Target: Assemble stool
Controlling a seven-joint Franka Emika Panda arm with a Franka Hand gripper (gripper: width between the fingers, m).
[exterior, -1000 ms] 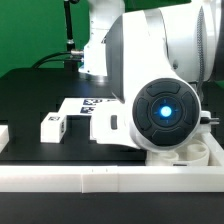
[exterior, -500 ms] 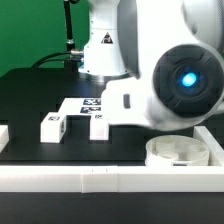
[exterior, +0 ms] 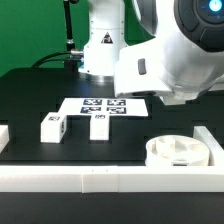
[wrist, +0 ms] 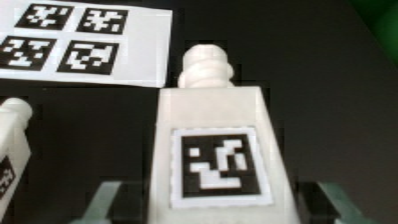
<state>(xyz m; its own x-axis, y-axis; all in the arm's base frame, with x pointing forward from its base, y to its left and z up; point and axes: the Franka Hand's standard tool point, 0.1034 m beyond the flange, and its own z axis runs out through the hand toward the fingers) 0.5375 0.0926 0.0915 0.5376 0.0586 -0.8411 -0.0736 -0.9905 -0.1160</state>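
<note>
In the wrist view a white stool leg [wrist: 217, 140] with a black-and-white tag is held above the black table, its peg end toward the marker board [wrist: 71, 40]. My gripper [wrist: 217, 206] is closed on the leg. Its fingers [wrist: 111, 200] stand on either side of the leg's near end. A second leg [wrist: 15, 140] shows at the picture's edge. In the exterior view two legs [exterior: 98, 124] [exterior: 52, 126] lie in front of the marker board [exterior: 100, 104]. The round seat [exterior: 178, 150] sits at that view's front right. The gripper itself is hidden there behind the arm [exterior: 165, 60].
White rails [exterior: 90, 178] edge the table's front, with a short rail piece [exterior: 4, 136] at the exterior view's left. The robot base [exterior: 100, 45] stands behind the marker board. The third leg, the held one, is mostly hidden by the arm in the exterior view.
In the exterior view the arm has swung up and to the right, uncovering the seat and the marker board. The two legs and the seat have not moved.
</note>
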